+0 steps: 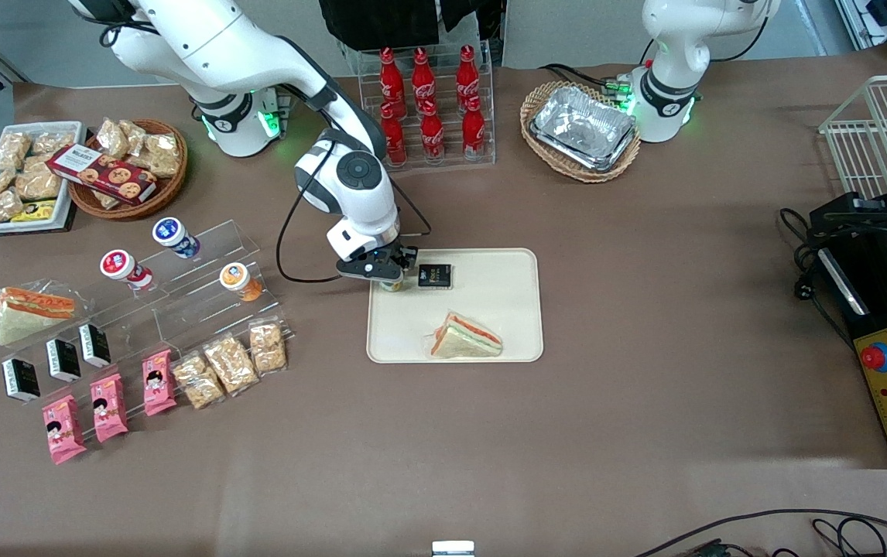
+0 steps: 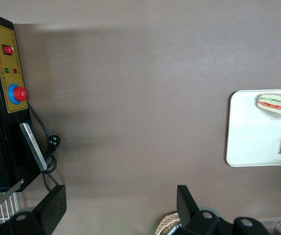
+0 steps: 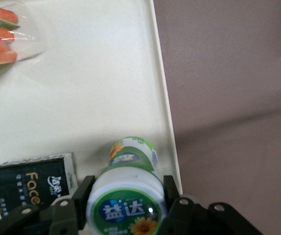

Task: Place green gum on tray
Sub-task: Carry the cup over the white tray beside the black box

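Observation:
The green gum (image 3: 126,196), a small bottle with a green-and-white lid, stands upright between the fingers (image 3: 84,196) of my right gripper (image 3: 126,199), which press on both sides of its lid. It is over the cream tray (image 3: 96,98), close to the rim. I cannot tell whether its base touches the tray. In the front view the gripper (image 1: 391,272) is at the tray (image 1: 482,309) corner farthest from the camera, toward the working arm's end, and only a bit of the gum (image 1: 392,285) shows under it.
On the tray lie a black packet (image 1: 435,276) beside the gum and a wrapped sandwich (image 1: 465,337) nearer the camera. A clear rack with an orange-lidded bottle (image 1: 239,280) and snacks stands toward the working arm's end. Cola bottles (image 1: 428,104) and a basket of foil trays (image 1: 581,130) stand farther back.

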Controlling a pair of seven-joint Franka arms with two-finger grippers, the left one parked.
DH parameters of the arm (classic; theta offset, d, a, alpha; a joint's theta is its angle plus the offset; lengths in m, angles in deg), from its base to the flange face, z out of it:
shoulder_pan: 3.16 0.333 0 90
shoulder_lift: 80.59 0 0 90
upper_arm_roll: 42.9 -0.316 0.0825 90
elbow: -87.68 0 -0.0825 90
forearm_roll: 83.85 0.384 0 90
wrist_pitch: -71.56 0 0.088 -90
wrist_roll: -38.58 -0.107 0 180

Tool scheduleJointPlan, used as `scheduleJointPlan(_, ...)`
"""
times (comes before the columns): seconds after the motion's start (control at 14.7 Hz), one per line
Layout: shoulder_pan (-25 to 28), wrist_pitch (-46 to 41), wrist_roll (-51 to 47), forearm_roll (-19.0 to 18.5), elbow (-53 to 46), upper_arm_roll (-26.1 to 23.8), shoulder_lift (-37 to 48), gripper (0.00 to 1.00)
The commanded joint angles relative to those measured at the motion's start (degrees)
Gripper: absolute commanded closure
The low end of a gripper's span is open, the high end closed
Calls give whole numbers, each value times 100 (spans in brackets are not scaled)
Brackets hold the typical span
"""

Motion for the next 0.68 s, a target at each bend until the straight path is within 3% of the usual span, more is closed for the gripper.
scheduleJointPlan(0.0,-5,81,-163,-184,-238,7,-196,11)
scheduleJointPlan(0.07,-13,73,-163,-184,-238,16,-197,1)
scheduleJointPlan(0.34,-101,-41,-23,-184,-326,60,22,0)
scheduleJointPlan(0.48,-302,-889,300,-131,-500,156,513,0)
scheduleJointPlan(0.61,-627,-2136,1299,148,-921,157,935,0)
